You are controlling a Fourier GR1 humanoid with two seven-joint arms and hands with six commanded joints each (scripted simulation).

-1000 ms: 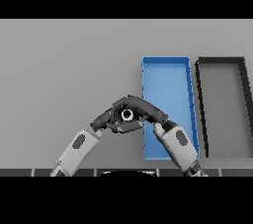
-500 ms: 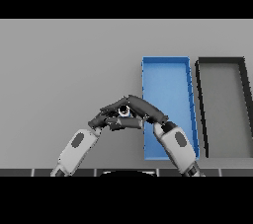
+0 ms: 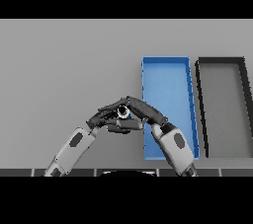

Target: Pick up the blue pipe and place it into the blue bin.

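Both hands meet over the table just left of the blue bin, and between them sits the pipe, showing only as a small pale ring with a touch of blue. The left hand and the right hand each have fingers curled in around the pipe, pinching it from either side. To the right of the bin lies a dark bin.
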